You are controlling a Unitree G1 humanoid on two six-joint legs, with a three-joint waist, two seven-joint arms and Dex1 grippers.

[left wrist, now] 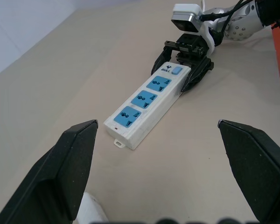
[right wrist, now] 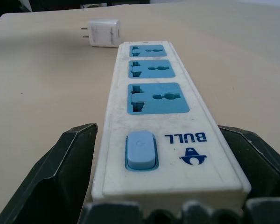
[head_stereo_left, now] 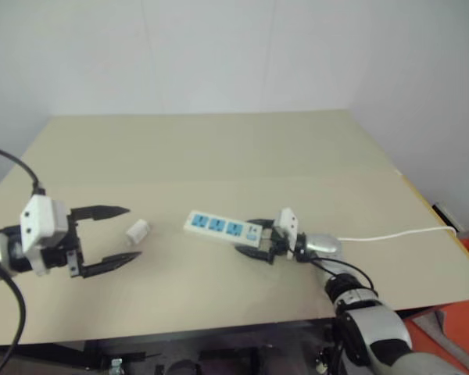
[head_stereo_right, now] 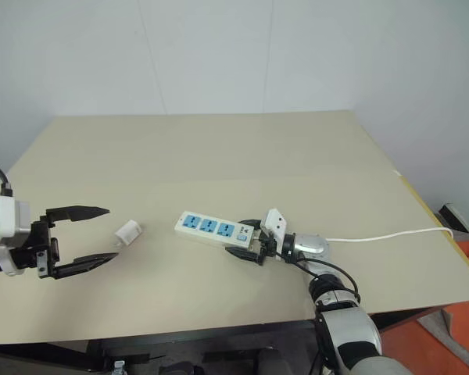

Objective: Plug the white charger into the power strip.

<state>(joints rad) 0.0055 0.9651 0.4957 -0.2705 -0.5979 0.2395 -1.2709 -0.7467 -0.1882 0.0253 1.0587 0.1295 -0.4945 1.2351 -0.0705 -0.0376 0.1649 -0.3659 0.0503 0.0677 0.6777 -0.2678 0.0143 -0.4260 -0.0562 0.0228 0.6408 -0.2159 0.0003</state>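
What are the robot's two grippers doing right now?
Left gripper: open, holding nothing, near the white charger.
Right gripper: around the switch end of the power strip.

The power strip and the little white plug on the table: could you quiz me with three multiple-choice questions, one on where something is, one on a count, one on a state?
1. Where does the white charger lie?
A. On the table near the left gripper
B. In a socket of the power strip
C. On the floor

2. How many blue sockets does the power strip have?
A. One
B. Three
C. Five

3. How does the right gripper stand?
A. Far from the strip, up in the air
B. Holding the charger
C. Its fingers on either side of the strip's switch end

Answers:
1 A, it rests on the table between the open fingers' tips and the strip.
2 B, three blue sockets sit in a row.
3 C, the right wrist view shows one finger on each side of the switch end.
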